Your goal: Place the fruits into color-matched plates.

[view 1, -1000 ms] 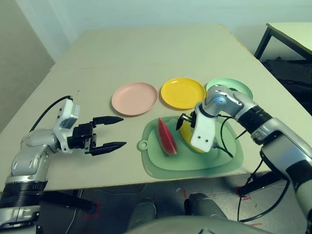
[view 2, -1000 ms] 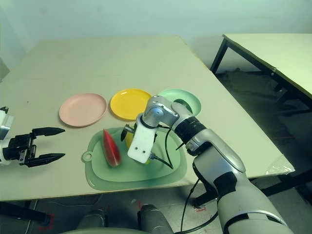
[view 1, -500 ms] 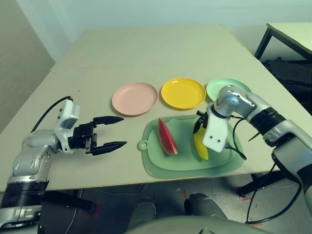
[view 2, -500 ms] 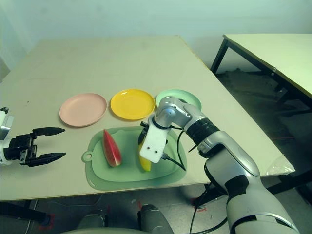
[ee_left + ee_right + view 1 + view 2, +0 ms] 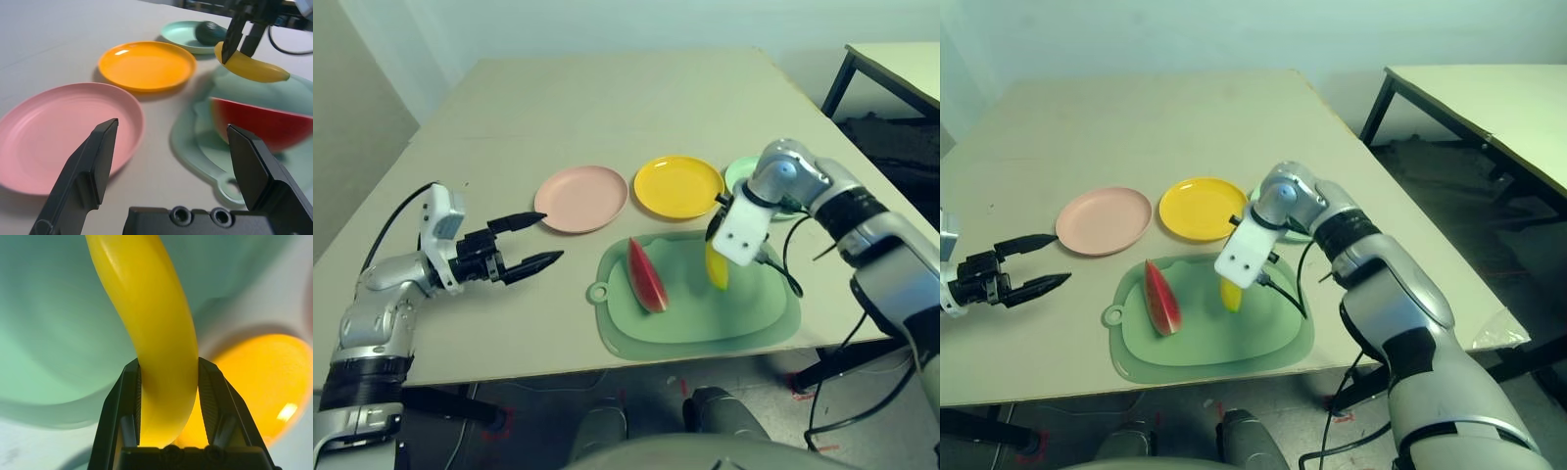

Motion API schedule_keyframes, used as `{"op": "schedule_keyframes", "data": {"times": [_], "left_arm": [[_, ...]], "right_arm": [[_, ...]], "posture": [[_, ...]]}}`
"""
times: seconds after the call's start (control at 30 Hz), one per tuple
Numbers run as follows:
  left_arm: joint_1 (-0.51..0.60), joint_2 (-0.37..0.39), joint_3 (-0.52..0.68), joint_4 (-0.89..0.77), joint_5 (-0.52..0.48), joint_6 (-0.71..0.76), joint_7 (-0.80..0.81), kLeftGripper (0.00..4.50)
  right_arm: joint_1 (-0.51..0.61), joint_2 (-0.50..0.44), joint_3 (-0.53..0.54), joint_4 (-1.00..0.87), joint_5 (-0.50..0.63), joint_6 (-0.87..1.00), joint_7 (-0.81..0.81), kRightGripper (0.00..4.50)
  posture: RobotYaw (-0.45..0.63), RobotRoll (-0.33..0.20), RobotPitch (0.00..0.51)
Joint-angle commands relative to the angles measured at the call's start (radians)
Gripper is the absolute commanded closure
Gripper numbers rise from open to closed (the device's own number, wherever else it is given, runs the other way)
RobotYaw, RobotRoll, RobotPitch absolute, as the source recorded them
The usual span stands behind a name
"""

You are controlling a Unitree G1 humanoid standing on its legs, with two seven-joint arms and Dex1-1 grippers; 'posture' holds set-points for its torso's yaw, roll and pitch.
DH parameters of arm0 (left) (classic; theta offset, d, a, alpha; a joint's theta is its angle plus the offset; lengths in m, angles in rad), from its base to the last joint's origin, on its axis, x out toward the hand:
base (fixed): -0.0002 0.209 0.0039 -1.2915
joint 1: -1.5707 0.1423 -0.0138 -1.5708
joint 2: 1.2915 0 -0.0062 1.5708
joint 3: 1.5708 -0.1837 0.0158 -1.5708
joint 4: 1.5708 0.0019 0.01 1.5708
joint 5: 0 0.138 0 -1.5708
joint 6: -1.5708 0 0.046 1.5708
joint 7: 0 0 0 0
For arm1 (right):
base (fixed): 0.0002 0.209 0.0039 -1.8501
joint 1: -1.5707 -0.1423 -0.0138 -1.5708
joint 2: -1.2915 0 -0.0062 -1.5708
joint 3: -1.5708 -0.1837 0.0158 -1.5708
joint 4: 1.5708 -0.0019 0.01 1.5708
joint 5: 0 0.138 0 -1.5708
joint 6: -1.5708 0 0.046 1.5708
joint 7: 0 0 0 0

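Note:
My right gripper (image 5: 168, 363) is shut on the yellow banana (image 5: 716, 266) and holds it in the air above the far part of the green mat (image 5: 705, 323), close to the yellow plate (image 5: 678, 186). The red watermelon wedge (image 5: 646, 275) lies on the mat's left half. In the mint plate (image 5: 181, 34), partly behind my right arm, sits the dark avocado (image 5: 210, 32). The pink plate (image 5: 581, 198) holds nothing. Over bare table to the left of the mat, my left gripper (image 5: 548, 237) is open and points toward the pink plate.
The three plates stand in a row behind the mat. A black cable (image 5: 783, 274) hangs from my right wrist over the mat's right side. A second table (image 5: 1489, 108) stands off to the right. The table's front edge runs just below the mat.
My right gripper has lifted the banana off the mat and carried it back toward the plates. My left gripper has drifted slightly toward the pink plate.

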Motion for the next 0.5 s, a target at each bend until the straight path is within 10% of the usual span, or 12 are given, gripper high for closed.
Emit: {"op": "schedule_keyframes", "data": {"times": [0.03,0.5], "left_arm": [[-0.012,-0.002,0.017,0.002,-0.001,0.035,0.036,0.0],[0.005,0.009,0.025,-0.058,0.003,0.099,0.09,0.0]], "right_arm": [[-0.072,0.058,-0.039,0.101,-0.044,0.046,-0.135,2.84],[-0.127,0.172,-0.011,0.319,-0.252,0.24,-0.623,2.84]], "posture": [[-0.02,0.0,0.024],[0.01,0.0,0.034]]}}
